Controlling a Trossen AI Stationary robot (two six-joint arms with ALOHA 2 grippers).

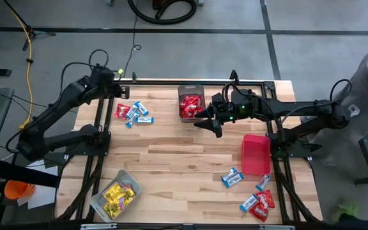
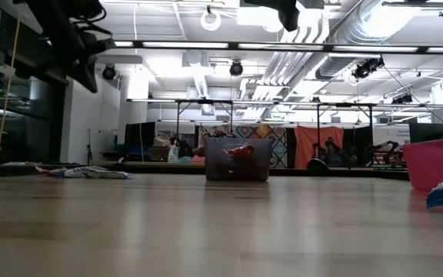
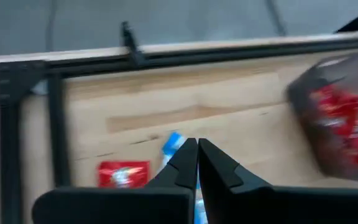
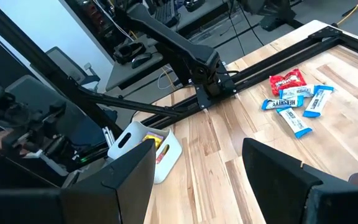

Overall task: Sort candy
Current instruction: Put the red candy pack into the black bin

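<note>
We see the right hand (image 1: 211, 123) hanging over the desk (image 1: 171, 150) just beside the mesh bin (image 1: 190, 102) of red candy (image 1: 190, 107), near the far edge; in the right wrist view its fingers (image 4: 129, 174) stand wide apart with nothing between them. The left hand (image 3: 197, 163) sits over the far left corner, above a small heap of candy (image 1: 133, 113); its fingers are pressed together, holding nothing that we can see, with a red packet (image 3: 123, 173) and a blue-and-white one (image 3: 172, 144) lying on the wood beyond them.

The candy lies in several places: red in the mesh bin; yellow (image 1: 119, 193) in the grey bin (image 1: 99, 203) at the near left corner; a loose mix of red and blue-and-white in the far left heap; more blue-and-white packets (image 1: 232, 177) and red ones (image 1: 261, 203) scattered toward the near right corner. The red bin (image 1: 255, 154) stands at the right side of the desk; it is empty.
</note>
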